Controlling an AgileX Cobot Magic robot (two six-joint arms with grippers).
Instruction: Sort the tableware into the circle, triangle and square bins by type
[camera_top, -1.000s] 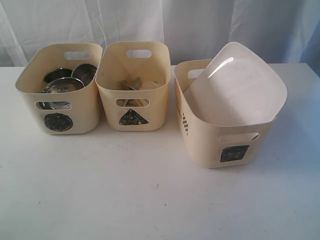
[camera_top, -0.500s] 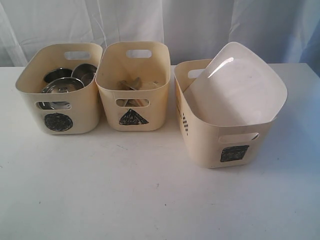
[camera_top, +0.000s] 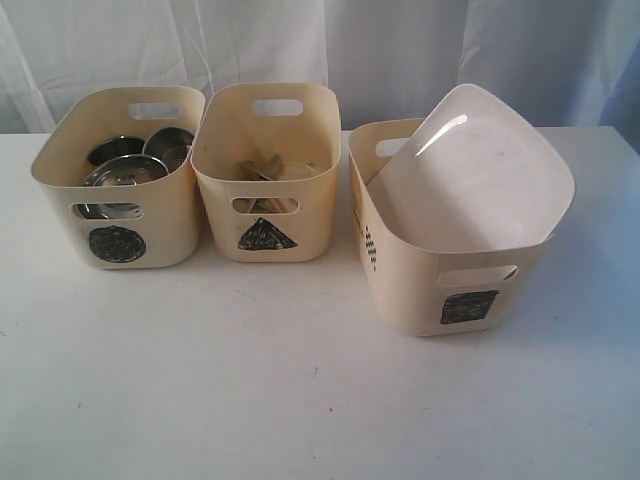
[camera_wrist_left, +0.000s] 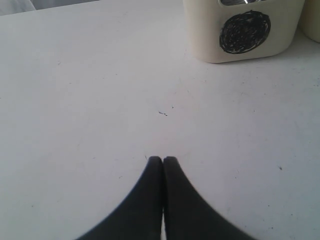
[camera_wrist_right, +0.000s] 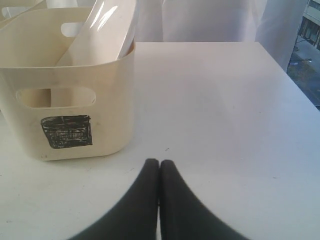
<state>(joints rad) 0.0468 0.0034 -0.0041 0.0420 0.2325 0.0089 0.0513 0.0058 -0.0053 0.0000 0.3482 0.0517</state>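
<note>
Steel bowls (camera_top: 125, 170) are seen in the circle bin (camera_top: 115, 215) on the left, wooden chopsticks (camera_top: 262, 168) in the middle triangle bin (camera_top: 265, 215), and the large white plate (camera_top: 470, 180) is propped tilted in the square bin (camera_top: 440, 290) on the right. The left gripper (camera_wrist_left: 162, 160) and right gripper (camera_wrist_right: 159, 162) are held over the near table (camera_top: 300, 390), fingers pressed together, nothing gripped. Sorting is judged finished; only a final check is called for

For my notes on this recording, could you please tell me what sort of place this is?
Probably a staged test bench, not a kitchen: a plain white table, a white curtain behind it, and cream tubs hand-marked as circle bin, triangle bin and square bin.
</note>
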